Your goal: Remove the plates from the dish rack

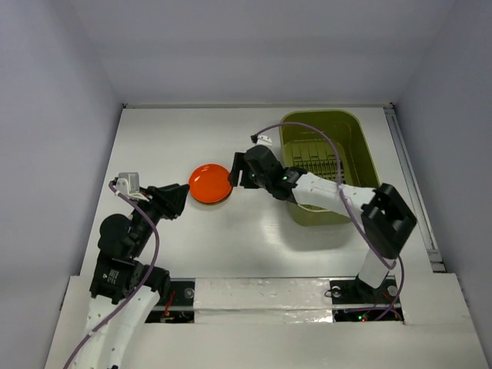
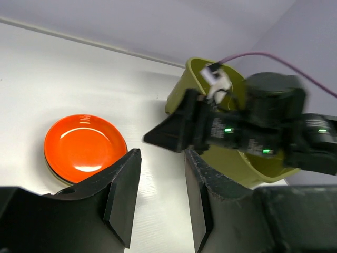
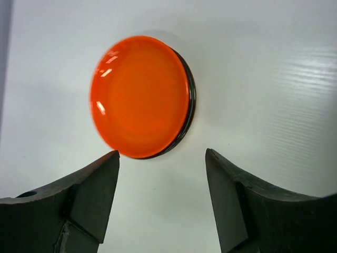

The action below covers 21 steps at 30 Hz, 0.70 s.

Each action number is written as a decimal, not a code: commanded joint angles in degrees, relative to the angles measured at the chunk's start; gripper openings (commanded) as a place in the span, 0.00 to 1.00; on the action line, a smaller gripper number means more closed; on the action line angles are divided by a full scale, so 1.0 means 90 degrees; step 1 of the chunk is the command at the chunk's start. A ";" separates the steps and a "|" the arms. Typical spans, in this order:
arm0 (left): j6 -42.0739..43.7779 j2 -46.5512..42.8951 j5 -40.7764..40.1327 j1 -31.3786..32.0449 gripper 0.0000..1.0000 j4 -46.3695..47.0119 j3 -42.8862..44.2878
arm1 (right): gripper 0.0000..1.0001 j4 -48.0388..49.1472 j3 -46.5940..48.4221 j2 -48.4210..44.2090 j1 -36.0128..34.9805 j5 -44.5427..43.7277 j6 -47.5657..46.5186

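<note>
An orange-red plate [image 1: 210,183] lies on top of a small stack on the white table, between the two grippers. It also shows in the left wrist view [image 2: 84,147] and the right wrist view [image 3: 139,96], with dark plate rims under it. The olive-green dish rack [image 1: 361,142] stands at the right; no plates show in it, though the right arm hides part of it. My left gripper [image 1: 182,197] is open and empty just left of the stack. My right gripper [image 1: 235,172] is open and empty just right of the stack.
The right arm [image 1: 330,192] reaches across the rack's near-left corner. White walls enclose the table on the left, back and right. A metal rail [image 1: 411,177] runs along the table's right edge.
</note>
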State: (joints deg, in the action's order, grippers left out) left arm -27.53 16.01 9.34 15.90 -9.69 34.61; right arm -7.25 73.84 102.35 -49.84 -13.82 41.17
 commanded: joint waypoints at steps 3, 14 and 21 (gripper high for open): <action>0.0060 -0.0001 0.0133 -0.0165 0.38 0.0257 0.0012 | 0.59 0.0482 -0.0352 -0.1496 -0.0154 -0.0290 -0.0540; 0.0158 -0.0392 0.0495 -0.0595 0.79 0.0471 -0.0027 | 0.14 0.0922 -0.1827 -0.5860 -0.0214 -0.1294 -0.1634; 0.0197 -0.0158 0.0417 -0.0653 0.80 0.0423 0.0031 | 1.00 0.0377 -0.2667 -0.8499 -0.0214 -0.2779 -0.2016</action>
State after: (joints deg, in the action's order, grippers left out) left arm -26.79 13.65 12.60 10.37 -8.62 34.52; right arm -1.56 52.60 30.79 -51.46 -30.02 25.69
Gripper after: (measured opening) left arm 0.797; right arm 0.960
